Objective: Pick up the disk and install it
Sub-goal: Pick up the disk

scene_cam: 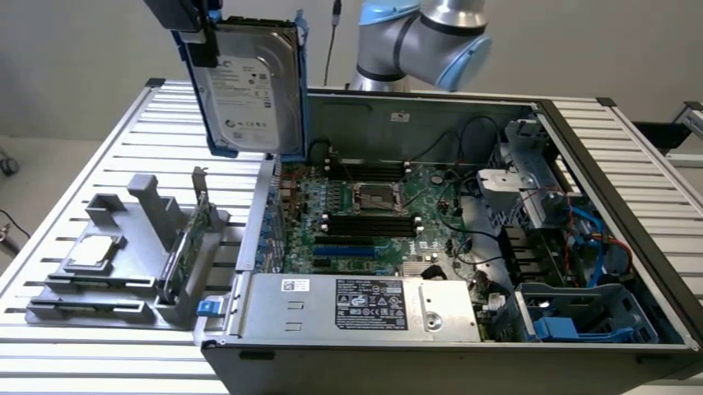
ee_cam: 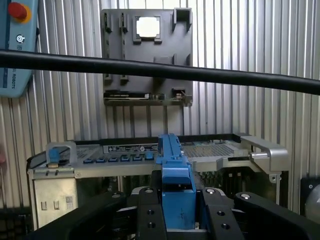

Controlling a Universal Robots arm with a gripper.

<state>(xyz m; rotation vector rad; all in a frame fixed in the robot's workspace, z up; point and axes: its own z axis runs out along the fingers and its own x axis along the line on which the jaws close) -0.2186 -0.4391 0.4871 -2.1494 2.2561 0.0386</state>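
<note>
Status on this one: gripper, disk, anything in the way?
Gripper shut on the disk, jaws on its blue rail. Disk upright, in the air over the open computer case edge. Black cable crosses the wrist view; nothing else by the disk.

Soft, bright light falls evenly from above on the slatted metal tabletop (scene_cam: 99, 148), and its ribs shine pale toward the far edge. Inside the open computer case (scene_cam: 417, 119) it is dimmer, with shade under the walls at the exterior view's right. The disk (scene_cam: 253, 82) shows a mild sheen. In the wrist view the square chip (ee_cam: 148, 27) glares white, and the black cable (ee_cam: 150, 69) carries a thin highlight.
</note>
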